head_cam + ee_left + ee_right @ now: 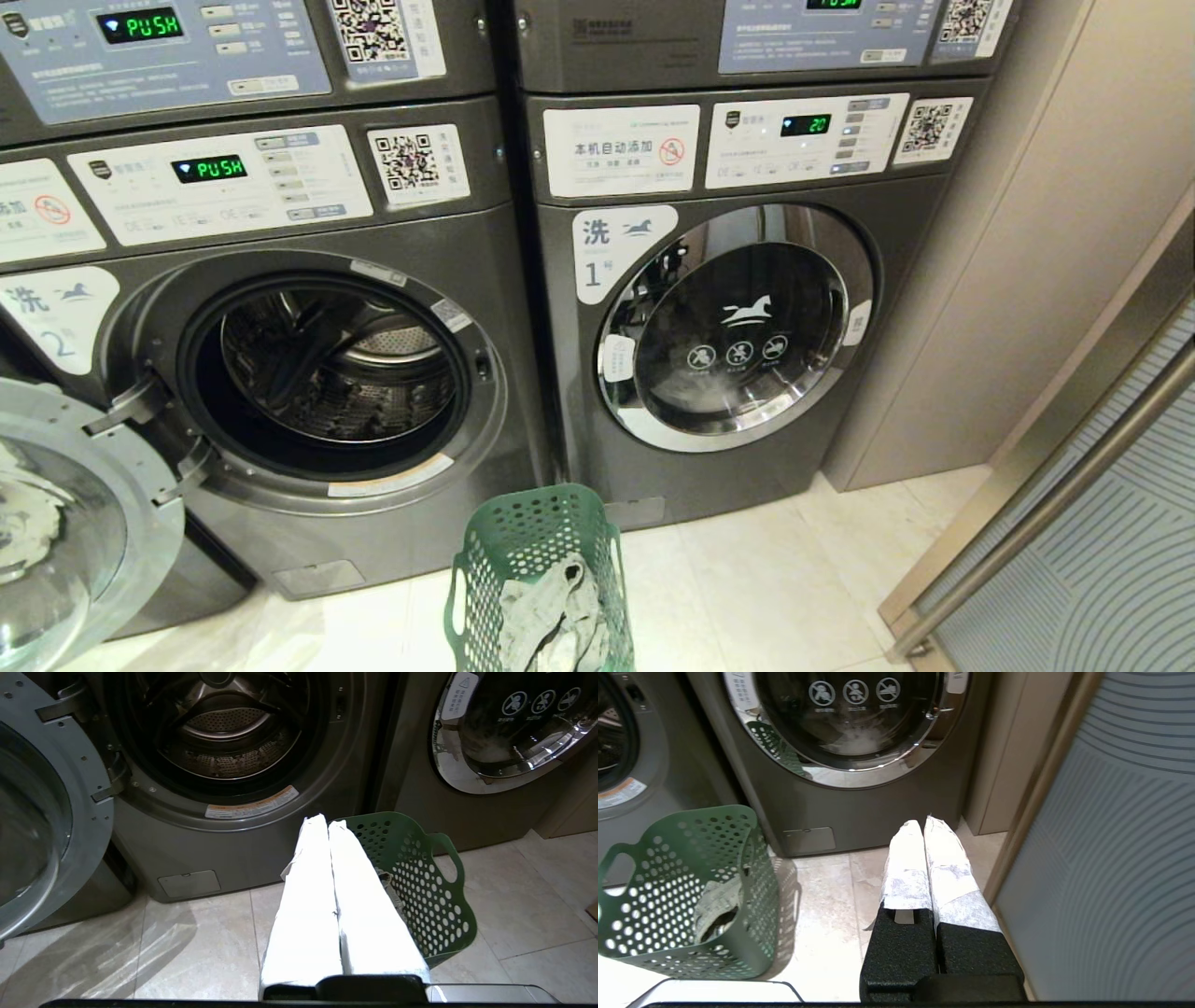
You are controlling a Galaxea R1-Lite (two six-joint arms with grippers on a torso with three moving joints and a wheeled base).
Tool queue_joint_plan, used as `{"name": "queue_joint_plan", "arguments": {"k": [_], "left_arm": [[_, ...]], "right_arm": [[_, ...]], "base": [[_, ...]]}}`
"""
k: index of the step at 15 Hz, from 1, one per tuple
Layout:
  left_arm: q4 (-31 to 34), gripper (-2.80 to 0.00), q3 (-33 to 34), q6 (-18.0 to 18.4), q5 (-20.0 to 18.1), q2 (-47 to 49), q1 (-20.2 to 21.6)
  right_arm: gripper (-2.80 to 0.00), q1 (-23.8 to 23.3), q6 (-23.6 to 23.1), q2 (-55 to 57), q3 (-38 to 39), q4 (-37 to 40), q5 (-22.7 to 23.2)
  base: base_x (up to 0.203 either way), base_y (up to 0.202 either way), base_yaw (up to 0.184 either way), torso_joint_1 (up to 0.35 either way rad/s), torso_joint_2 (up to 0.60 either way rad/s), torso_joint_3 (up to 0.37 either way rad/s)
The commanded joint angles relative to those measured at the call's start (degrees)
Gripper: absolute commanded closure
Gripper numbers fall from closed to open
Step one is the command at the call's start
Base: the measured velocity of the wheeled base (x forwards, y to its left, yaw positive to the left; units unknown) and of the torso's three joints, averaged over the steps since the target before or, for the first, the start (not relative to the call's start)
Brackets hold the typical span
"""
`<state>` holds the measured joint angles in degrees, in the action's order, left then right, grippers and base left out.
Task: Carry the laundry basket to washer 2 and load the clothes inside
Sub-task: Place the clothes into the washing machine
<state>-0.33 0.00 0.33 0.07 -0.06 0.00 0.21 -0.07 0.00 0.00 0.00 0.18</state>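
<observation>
The dark green perforated laundry basket [537, 551] stands on the tiled floor between the two washers, with the grey-beige clothes [551, 616] bundled inside. Washer 2 [308, 373] is on the left, its round door [65, 523] swung wide open and its drum empty. My left gripper [325, 822] hangs shut just left of the basket [420, 882], holding nothing. My right gripper [923, 825] is shut too, empty, right of the basket [691, 891] where the clothes [717, 905] show. Neither arm appears in the head view.
Washer 1 [738, 327] stands to the right with its chrome-rimmed door closed. Beyond it are a beige wall panel [1018, 233] and a patterned glass door with a metal frame [1074, 523]. More machines are stacked above both washers.
</observation>
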Motion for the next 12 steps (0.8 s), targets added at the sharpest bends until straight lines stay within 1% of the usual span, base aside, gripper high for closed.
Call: {"name": "queue_joint_plan", "arguments": {"k": [1,12], "left_arm": [[-0.02,0.00,0.09,0.02,0.01,0.06,0.00],[-0.02,0.00,0.01,-0.33,0.01,0.06,0.00]], "right_arm": [[0.00,0.05,-0.01,0.09,0.00,0.00,0.05],[0.00,-0.03,-0.19,0.09,0.00,0.00,0.08]], "base": [[0.000,0.195,-0.004,0.002,0.00,0.007],[0.000,0.196,-0.001,0.003,0.00,0.005]]}}
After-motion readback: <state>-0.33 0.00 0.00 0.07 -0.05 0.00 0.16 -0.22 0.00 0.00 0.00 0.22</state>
